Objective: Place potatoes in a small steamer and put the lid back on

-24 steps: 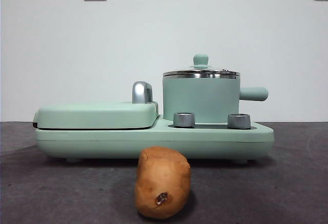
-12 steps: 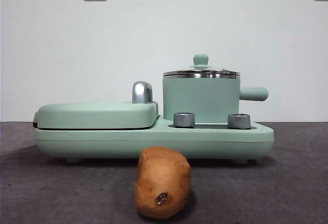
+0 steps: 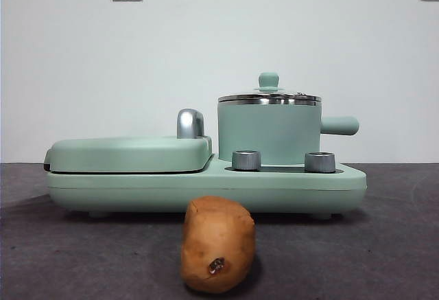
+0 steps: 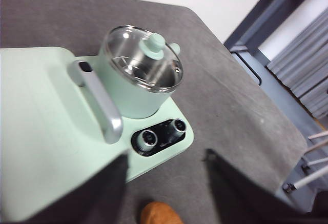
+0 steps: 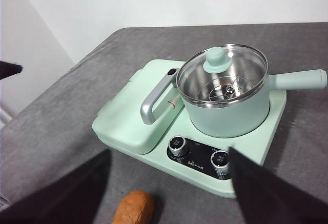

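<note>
With the lid (image 3: 269, 96) on the small steamer (image 3: 269, 132) at centre frame and the potato (image 3: 218, 244) lying low on the desk (image 3: 384, 245), both the left gripper (image 4: 166, 183) and the right gripper (image 5: 169, 183) hover wide and empty, likely because the lid must come off first.

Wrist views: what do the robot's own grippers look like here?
Only the jaws show. The left gripper has two plain black jaws, blurred and broad at the picture's edge. The right gripper looks the same: two dark, wedge-shaped jaws. No cables, markings or arm links are visible.
</note>
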You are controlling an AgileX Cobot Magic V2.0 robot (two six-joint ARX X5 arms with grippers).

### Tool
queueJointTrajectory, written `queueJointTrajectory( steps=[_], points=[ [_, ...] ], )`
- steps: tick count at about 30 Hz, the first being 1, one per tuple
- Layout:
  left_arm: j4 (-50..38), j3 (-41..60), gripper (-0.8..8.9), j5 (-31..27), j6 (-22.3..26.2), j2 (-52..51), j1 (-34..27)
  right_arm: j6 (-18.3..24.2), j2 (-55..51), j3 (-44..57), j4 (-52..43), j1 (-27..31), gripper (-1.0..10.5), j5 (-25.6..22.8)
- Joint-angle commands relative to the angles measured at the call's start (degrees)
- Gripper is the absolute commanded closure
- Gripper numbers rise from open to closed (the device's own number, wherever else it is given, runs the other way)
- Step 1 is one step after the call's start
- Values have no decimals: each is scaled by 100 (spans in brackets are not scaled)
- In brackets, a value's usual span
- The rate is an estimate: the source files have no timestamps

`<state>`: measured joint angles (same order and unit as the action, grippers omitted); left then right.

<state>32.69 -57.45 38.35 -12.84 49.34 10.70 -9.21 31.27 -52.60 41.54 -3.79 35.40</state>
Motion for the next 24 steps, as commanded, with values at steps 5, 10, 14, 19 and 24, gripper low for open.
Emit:
queueJointTrajectory(
  steps=[5,10,14,19,24],
  points=[
    [-98,-643,436,59,348,887,498,66,87,-87,-35,-20,534,31],
    [-92,-1338,434,15,555,1722,927,66,87,-87,-35,-20,510,44],
    [-90,-2050,430,-146,743,2509,1338,66,87,-87,-35,-20,499,42],
    [-9,-2879,403,-610,944,3410,1790,63,87,-87,-35,-20,499,44],
    [72,-3600,403,-1320,1005,4247,2203,63,87,-85,-35,-20,499,42]
  ],
)
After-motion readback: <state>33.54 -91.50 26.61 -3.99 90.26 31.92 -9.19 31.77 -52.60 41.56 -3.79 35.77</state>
